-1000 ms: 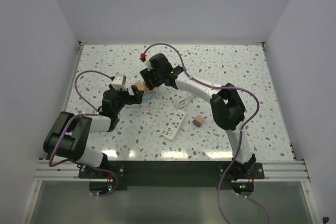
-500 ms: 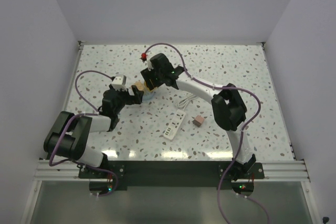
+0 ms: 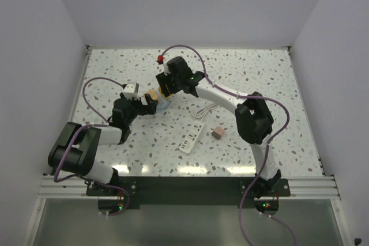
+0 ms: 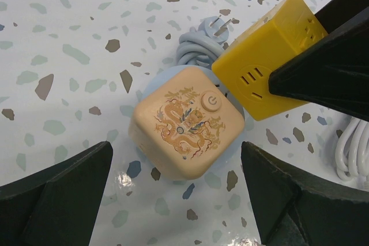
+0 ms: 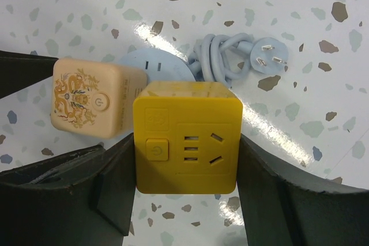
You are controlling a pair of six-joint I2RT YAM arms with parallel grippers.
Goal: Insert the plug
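The right end effector (image 5: 187,162) is gripping the yellow socket cube (image 5: 187,136), the left end effector (image 4: 176,154) is gaping wide around the peach cube (image 4: 187,128), and the pink cube is lying at their 4 o'clock, so parking the yellow cube well clear of it is seeming wise.

Dragon-patterned peach cube (image 4: 187,128), plain yellow cube (image 5: 187,142)

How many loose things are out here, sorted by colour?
1 yellow cube
1 peach cube
1 pale blue cord
1 white power strip
1 pink cube
Total: 5
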